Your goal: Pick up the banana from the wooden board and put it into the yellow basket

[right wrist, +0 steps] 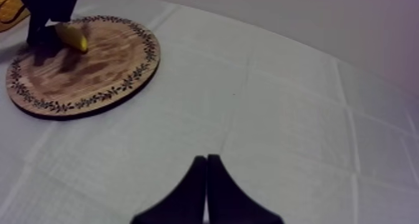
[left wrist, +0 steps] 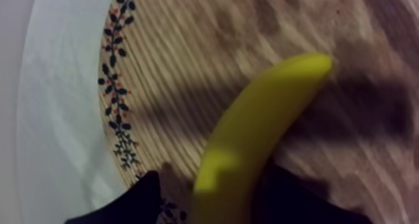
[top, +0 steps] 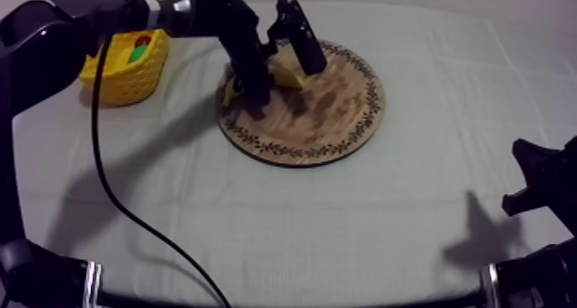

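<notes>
Banana (left wrist: 262, 120) lies on the wooden board (left wrist: 174, 70), toward its rim on the basket side, with the left gripper (left wrist: 215, 176) set over one end of it. The jaws stand spread astride that end: one finger looks to be against the peel, while a strip of board shows between the other and the fruit, so I judge the pinch is not yet made.

The main risk is the hold itself. Taken so near one end, the long free part could droop or swing as it rises, and the smooth curved skin could slide out of the black fingers. Closing unevenly could also push it sideways across the board.

Its long axis runs away from the gripper, the far tip pointing toward the board's middle, with the curve bowing gently to one side.

The yellow basket (top: 129, 84) stands just beyond the board on the left side and already holds toy fruit (top: 139, 50); a careless release could leave the banana perched across the rim. The right gripper (right wrist: 207, 159) rests well apart over the cloth (top: 343, 226), fingers pressed together.
</notes>
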